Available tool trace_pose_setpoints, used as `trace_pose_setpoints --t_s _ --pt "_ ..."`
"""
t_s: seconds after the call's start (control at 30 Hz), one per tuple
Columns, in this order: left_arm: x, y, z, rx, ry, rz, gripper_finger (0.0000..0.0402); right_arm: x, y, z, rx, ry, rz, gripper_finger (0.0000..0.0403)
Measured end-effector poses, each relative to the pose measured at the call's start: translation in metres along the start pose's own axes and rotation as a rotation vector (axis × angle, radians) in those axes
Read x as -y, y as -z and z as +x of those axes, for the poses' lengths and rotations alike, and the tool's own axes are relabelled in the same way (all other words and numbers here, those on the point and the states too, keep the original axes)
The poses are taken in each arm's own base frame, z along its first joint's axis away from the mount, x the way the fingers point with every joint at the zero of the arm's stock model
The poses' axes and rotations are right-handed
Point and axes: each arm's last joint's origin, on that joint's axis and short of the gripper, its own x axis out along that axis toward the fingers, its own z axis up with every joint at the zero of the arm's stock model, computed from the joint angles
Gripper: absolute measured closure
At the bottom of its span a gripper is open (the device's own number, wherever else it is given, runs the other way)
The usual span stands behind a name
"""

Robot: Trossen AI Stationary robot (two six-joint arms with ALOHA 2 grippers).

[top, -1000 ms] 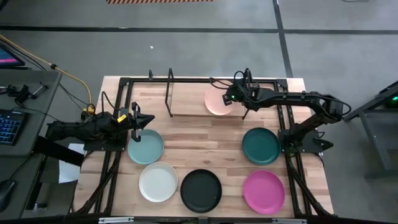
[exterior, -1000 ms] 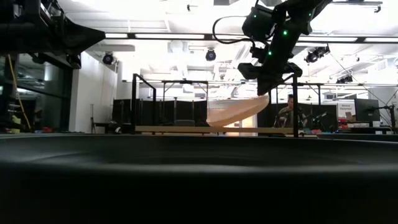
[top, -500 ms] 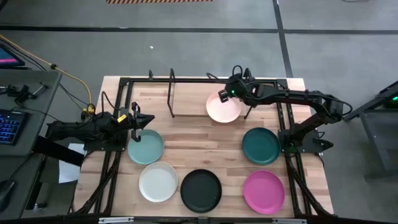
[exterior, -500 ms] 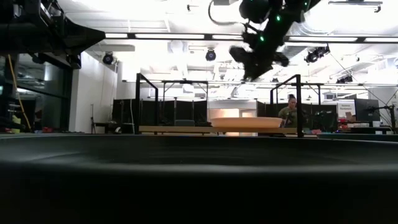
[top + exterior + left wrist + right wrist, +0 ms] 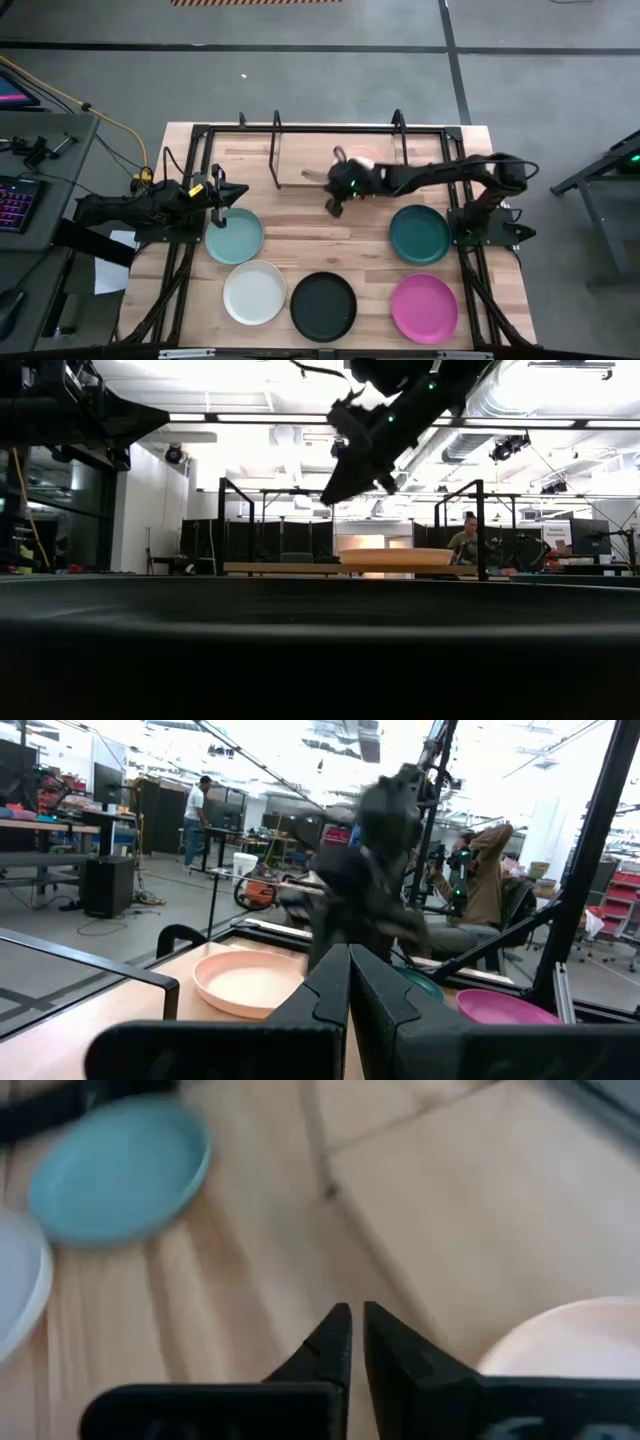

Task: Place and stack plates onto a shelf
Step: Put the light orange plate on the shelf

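Wood-board shelf w/ round pale pink plate, low-rimmed.

Wooden table under me, edged by a black tube frame. Off its left side sits a grey desk with a keyboard — a yellow cable runs from there toward the table. Grey floor beyond. Across the room, a seated person with arms raised, another person standing farther back — ceiling lights overhead.
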Motion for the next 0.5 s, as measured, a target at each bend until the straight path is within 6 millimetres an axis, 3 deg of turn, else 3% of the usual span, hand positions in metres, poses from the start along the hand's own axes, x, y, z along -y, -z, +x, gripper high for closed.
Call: trace_pose_setpoints --t_s 0.23,0.5 --pt "-0.001 0.0 0.0 0.006 -0.044 0.0 0.0401 -0.006 0.015 0.034 -0.038 0.139 -0.024 0.0399" --pt "-0.002 0.0 0.0 0.008 -0.059 0.0 0.0401 0.009 0.002 0.057 -0.131 0.336 -0.086 0.0402"
